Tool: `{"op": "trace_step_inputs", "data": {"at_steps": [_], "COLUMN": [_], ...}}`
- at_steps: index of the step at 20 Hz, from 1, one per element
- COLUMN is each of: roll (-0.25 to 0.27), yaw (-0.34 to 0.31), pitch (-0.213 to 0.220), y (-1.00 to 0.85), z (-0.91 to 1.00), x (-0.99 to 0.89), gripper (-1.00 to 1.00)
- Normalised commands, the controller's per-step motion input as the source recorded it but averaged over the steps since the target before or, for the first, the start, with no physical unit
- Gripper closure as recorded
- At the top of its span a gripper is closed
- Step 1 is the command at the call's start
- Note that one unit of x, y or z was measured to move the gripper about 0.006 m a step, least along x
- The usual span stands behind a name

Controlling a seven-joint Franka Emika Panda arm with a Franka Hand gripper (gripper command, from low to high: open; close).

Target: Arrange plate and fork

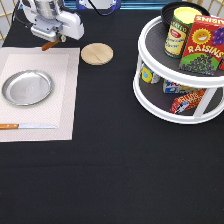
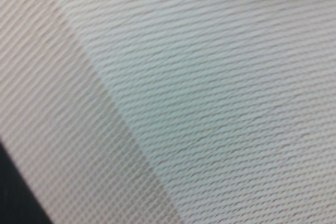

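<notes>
The silver plate (image 1: pixel 27 87) lies on the left part of a pale placemat (image 1: pixel 65 90), which fills the wrist view (image 2: pixel 210 100). My gripper (image 1: pixel 56 41) hangs low over the mat's edge nearest the exterior view's top, up and right of the plate. The fork's brown wooden handle (image 1: pixel 49 46) sticks out at a slant from under the hand; its tines are hidden. The gripper appears shut on the fork. The plate and the fork do not show in the wrist view.
A wooden-handled knife (image 1: pixel 25 126) lies on the mat below the plate. A tan wooden disc (image 1: pixel 97 53) sits right of the mat. A white two-tier turntable (image 1: pixel 150 95) at the right carries a can (image 1: pixel 178 31), a raisins box (image 1: pixel 205 45) and packets.
</notes>
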Motion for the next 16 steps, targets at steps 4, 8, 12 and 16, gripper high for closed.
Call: {"op": "trace_step_inputs", "data": {"at_steps": [4,8,12,16], "roll": [0.016,0.017,0.023,0.022], "yaw": [-0.361,-0.362,-0.338,-0.269], "pitch": [-0.056,-0.05,-0.036,-0.014], "y": [0.0,0.0,-0.04,-0.25], "z": [0.0,0.0,0.0,0.0], "x": [-0.01,-0.03,-0.02,0.0], "gripper": [1.0,1.0,1.0,1.0]}}
